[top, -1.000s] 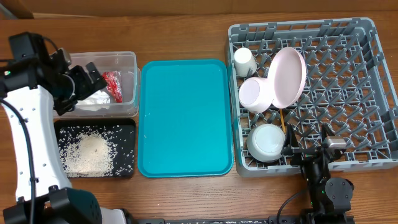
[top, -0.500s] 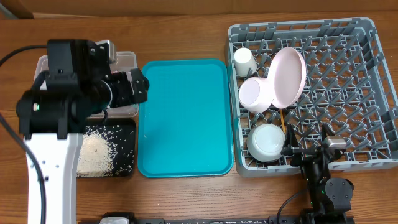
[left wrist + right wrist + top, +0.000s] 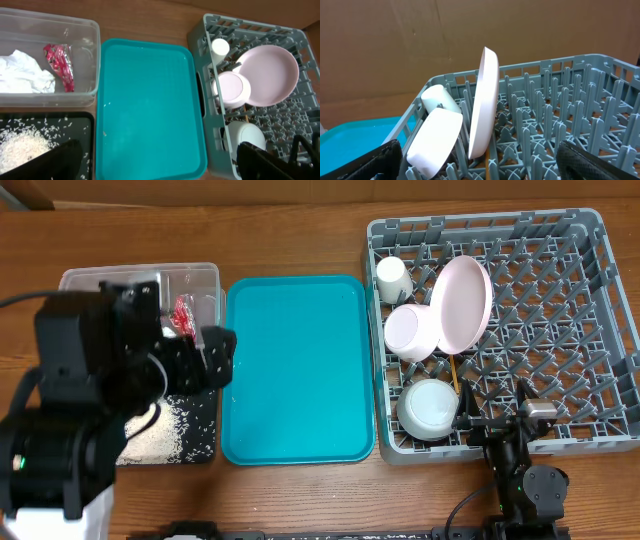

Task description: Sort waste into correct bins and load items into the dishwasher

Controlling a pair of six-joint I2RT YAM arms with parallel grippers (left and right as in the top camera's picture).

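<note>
Both hands are spread wide and hold nothing: the left hand (image 3: 157,150) hangs over the table (image 3: 300,240) by the teal tray (image 3: 150,90), the right hand (image 3: 477,152) at the dish rack's (image 3: 480,222) edge. The red wrapper (image 3: 61,66) and tissue (image 3: 25,77) lie in the clear tub (image 3: 92,60), and the rice (image 3: 20,147) lies in the black tray (image 3: 89,125). In the rack the pink plate (image 3: 270,75) stands on edge beside the cup (image 3: 220,47), pink bowl (image 3: 232,90), grey bowl (image 3: 247,137) and chopsticks (image 3: 454,373)

Wooden table (image 3: 300,240), clear tub (image 3: 192,270), black tray (image 3: 80,122), teal tray (image 3: 300,370), grey dish rack (image 3: 605,330)
</note>
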